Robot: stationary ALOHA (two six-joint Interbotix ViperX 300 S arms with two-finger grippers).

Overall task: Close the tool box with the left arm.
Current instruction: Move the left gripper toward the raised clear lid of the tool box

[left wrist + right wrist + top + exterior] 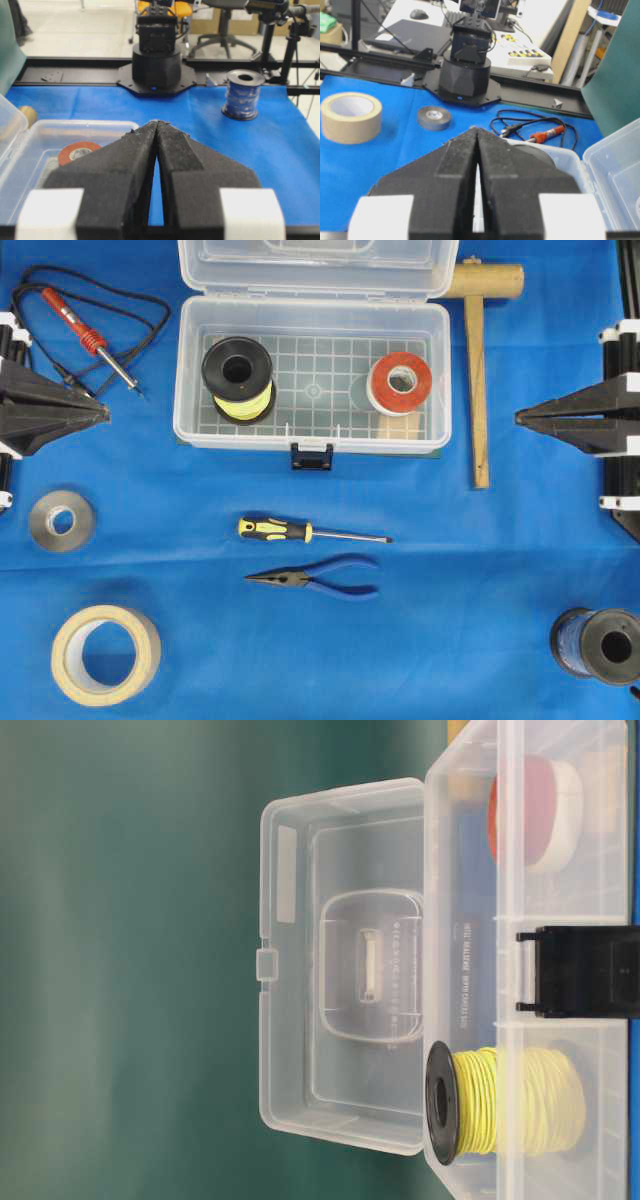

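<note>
The clear tool box stands open at the top middle, its lid tipped back, its black latch at the front. Inside are a yellow wire spool and a red and white roll. My left gripper is shut and empty at the left edge, well left of the box. My right gripper is shut and empty at the right edge. The table-level view shows the lid upright and the latch. The left wrist view shows the gripper and box rim; the right wrist view shows the gripper.
A wooden mallet lies right of the box, a red soldering iron with its cord to the left. A screwdriver and blue pliers lie in front. Grey tape, masking tape and a blue wire spool sit nearer the corners.
</note>
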